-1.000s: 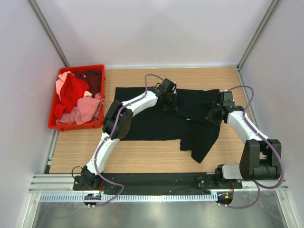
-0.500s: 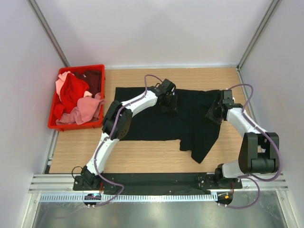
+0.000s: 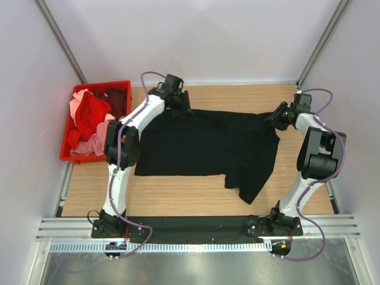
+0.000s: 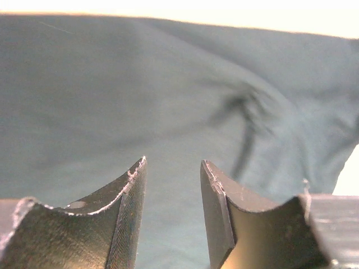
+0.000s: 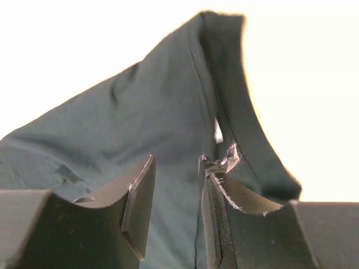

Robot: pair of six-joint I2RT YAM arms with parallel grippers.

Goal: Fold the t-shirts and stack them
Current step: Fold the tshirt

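A black t-shirt (image 3: 202, 148) lies spread flat on the wooden table, with one part hanging toward the near side at the right. My left gripper (image 3: 180, 108) hovers over its far edge, left of the middle, open, and only cloth (image 4: 140, 84) shows below the gap (image 4: 173, 168). Over the shirt's far right edge my right gripper (image 3: 276, 119) is also open (image 5: 176, 165), above the collar and its small white label (image 5: 217, 132). More t-shirts, red (image 3: 92, 113), pink (image 3: 110, 138) and dark maroon (image 3: 117, 98), lie heaped in a crate.
The red plastic crate (image 3: 95, 158) stands at the table's far left, against the left wall. White walls close in the table at the back and on both sides. Bare wood (image 3: 178, 196) shows between the shirt and the arm bases.
Both grippers were shut over the black shirt, the left near its middle and the right at its right edge. They have opened, let go of the cloth and swung outward to its far edge. The shirt's left edge now lies slanted.
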